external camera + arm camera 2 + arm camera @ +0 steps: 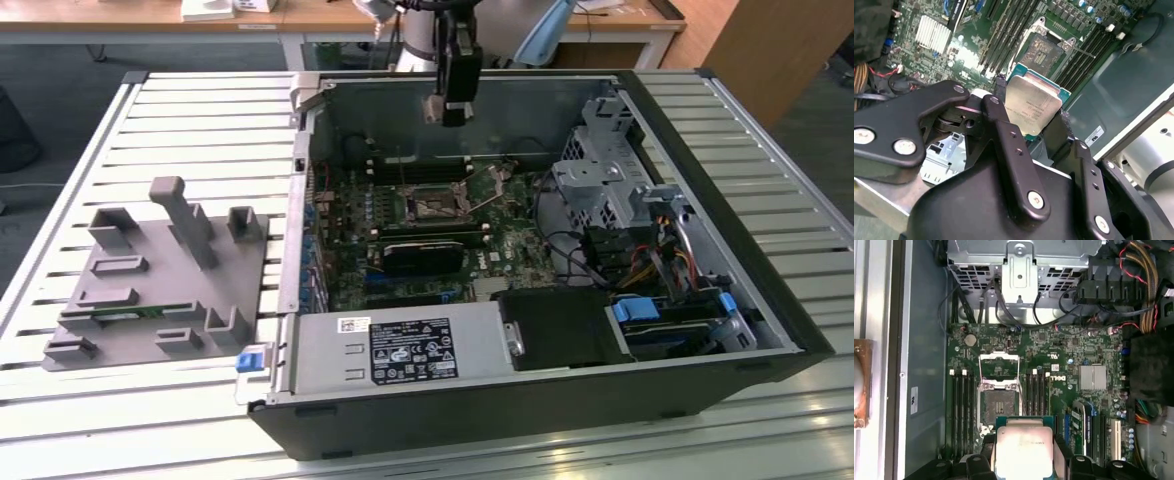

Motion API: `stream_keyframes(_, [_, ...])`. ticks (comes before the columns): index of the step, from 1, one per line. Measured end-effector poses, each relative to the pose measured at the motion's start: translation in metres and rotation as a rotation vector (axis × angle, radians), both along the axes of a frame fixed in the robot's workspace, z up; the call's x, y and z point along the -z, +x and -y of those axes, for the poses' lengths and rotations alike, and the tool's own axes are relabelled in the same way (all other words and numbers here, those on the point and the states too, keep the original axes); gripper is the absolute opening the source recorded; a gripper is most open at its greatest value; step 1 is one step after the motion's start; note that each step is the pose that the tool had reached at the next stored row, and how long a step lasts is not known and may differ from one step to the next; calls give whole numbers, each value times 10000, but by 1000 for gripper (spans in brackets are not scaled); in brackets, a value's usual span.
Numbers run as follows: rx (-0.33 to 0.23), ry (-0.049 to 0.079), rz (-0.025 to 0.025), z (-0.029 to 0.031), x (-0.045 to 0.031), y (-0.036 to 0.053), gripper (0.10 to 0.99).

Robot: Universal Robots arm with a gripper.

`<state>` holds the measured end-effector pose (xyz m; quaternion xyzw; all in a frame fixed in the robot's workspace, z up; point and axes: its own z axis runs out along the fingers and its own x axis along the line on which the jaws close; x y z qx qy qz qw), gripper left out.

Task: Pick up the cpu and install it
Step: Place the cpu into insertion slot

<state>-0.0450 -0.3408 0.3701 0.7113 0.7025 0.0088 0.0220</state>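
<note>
Cpu (1036,100): silver-topped square chip with a teal rim. It is pinched by two opposite edges between the fingers (1004,135) of my hand (1031,112) and held clear above the motherboard (427,235), touching nothing else.

Progress: I judge the pick-up done and the install not done. In both wrist views the socket (999,402) sits bare, its retention frame (999,367) swung up, with the chip near it but well above it.

Around the socket: dark memory slots (961,400) run along both sides and look unfilled. A small ribbed silver heatsink (1092,377) stands further across the board. Bundled cables (1134,260) run by the metal drive cage (1019,265).

Enclosure: an open computer case (787,330) lies on its side, and my hand hangs over its far half in the exterior view. A grey power supply (400,350) fills the near corner.

Surface: a slatted metal table (200,110). On it, at the exterior view's left of the case, sits a grey parts fixture (147,280) with upright posts.

Room: wooden desks (267,15) stand behind the table.
</note>
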Motion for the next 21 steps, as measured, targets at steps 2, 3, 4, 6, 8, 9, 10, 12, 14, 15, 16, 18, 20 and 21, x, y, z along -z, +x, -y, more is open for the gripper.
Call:
stream_keyframes(2, [7,-2,-5,0,36,0,541])
stream_keyframes(3, [8,-2,-5,0,53,0,541])
stream_keyframes(4, [8,-3,-5,0,70,1,541])
stream_keyframes(6, [8,-4,-6,0,92,1,541])
stream_keyframes(8, [8,-24,-1,-1,101,1,541])
stream_keyframes(9, [8,-30,5,0,105,1,541])
stream_keyframes(10, [8,-33,10,0,110,1,541])
stream_keyframes(12, [8,-34,15,0,119,0,541])
stream_keyframes(14, [8,-35,15,0,134,0,541])
stream_keyframes(15, [8,-33,16,0,143,0,541])
stream_keyframes(16, [8,-26,16,0,151,0,541])
stream_keyframes(18, [10,-18,16,0,171,0,541])
stream_keyframes(20, [8,-15,16,0,193,0,541])
stream_keyframes(21, [8,-14,16,0,204,0,541])
